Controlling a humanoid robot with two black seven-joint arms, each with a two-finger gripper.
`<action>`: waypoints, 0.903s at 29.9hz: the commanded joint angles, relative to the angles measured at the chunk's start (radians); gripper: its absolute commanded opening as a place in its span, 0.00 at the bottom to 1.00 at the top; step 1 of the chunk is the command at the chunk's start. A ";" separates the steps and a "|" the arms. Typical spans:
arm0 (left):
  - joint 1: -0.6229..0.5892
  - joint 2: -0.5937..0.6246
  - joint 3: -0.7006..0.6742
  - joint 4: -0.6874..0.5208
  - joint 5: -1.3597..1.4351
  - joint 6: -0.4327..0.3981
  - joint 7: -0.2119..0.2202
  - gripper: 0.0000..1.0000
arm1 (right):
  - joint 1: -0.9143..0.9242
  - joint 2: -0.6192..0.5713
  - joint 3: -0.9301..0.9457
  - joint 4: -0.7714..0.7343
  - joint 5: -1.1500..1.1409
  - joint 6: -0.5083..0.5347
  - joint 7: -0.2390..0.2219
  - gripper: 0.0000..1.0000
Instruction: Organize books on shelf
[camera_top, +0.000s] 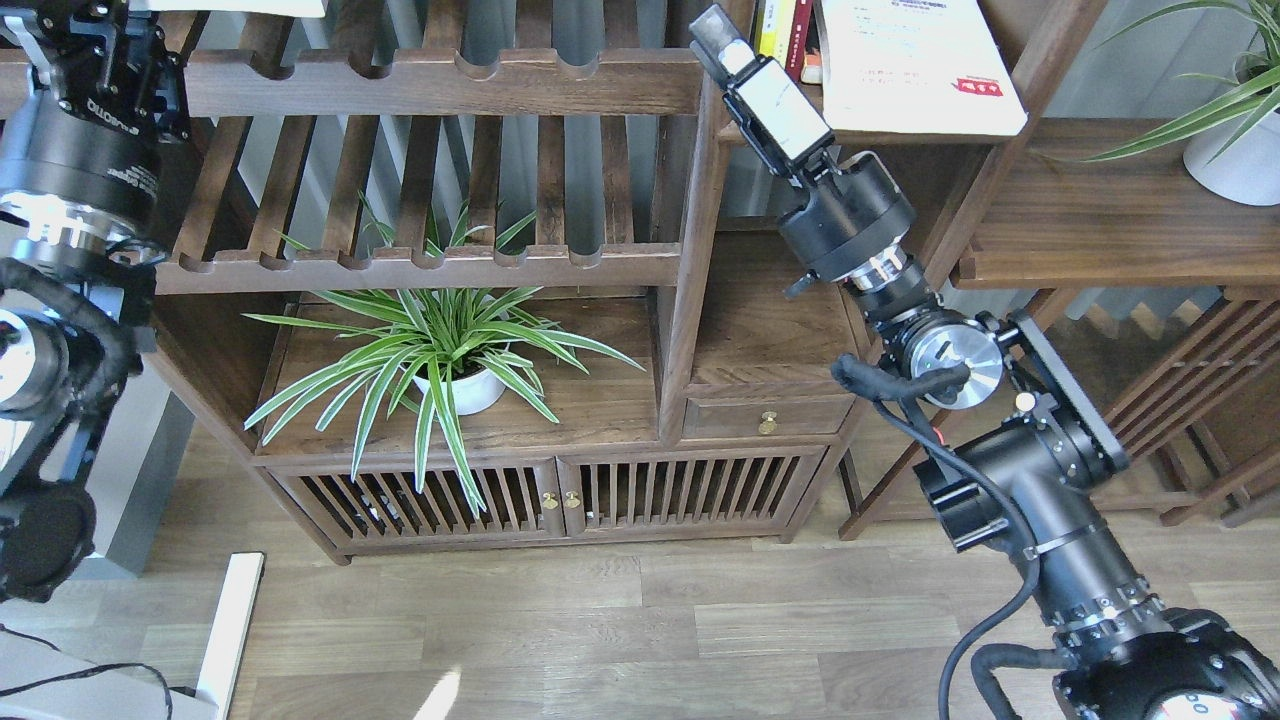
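Head view | shelf (780, 133) holds large white book (915, 65) lying flat, upright spines (778, 28) beside it | right end effector (712, 25) nearby, opening unreadable | left end effector (75, 25) unreadable

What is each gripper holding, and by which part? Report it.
It cannot be told. The right gripper is beside the large white book, its fingertips indistinct. The left gripper is cut off at the frame's top edge.
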 joint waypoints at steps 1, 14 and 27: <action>0.022 0.002 0.043 0.004 0.055 -0.087 0.002 0.01 | -0.019 0.012 -0.006 0.000 -0.002 0.000 -0.002 0.59; 0.095 0.004 0.100 0.001 0.089 -0.194 0.015 0.00 | -0.013 0.012 -0.112 -0.010 -0.015 0.000 0.000 0.59; 0.097 0.002 0.189 -0.002 0.106 -0.194 0.034 0.00 | 0.025 0.012 -0.118 -0.019 -0.039 -0.048 0.003 0.64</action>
